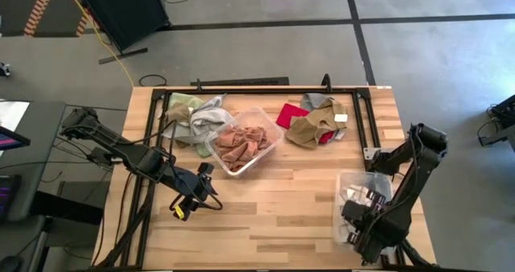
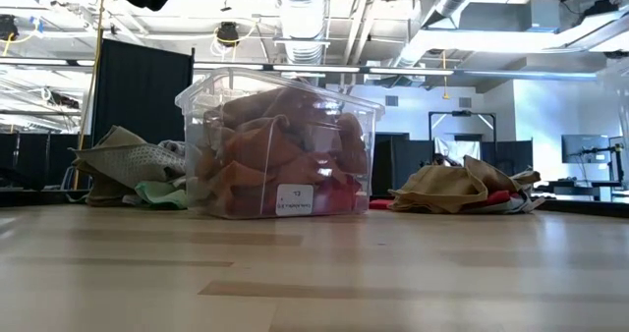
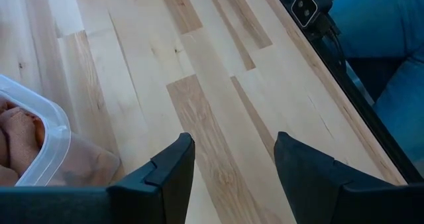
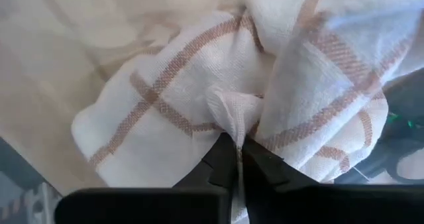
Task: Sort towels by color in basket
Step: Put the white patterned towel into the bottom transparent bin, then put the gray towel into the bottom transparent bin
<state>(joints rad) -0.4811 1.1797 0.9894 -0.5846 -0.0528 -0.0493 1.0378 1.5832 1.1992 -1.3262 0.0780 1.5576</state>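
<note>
Nearest the front edge of the table, the right gripper (image 1: 362,224) is down inside a clear bin (image 1: 344,182) at the right front, its fingers pinching a fold of the white checked towel (image 4: 218,111) between their tips, the fold only thinly caught; the grip looks placed to set this towel in a bin of its own, apart from the warm colours, though whether it is being let go I cannot tell. A little farther in on the left, the left gripper (image 1: 187,201) hovers over bare wood with its fingers (image 3: 165,177) spread and nothing between them, just beside the corner of the middle bin (image 1: 269,121), probably waiting its turn. That middle bin holds the rust-orange towel (image 1: 241,143), bunched up so it fills the walls. Beyond it, along the far side, the unsorted cloths lie in two loose heaps: a pale green towel (image 1: 183,105) with a grey towel (image 1: 211,115) on the left, and on the right a red towel (image 1: 291,115) under a tan-brown towel (image 1: 312,129), all of them out of any bin.
</note>
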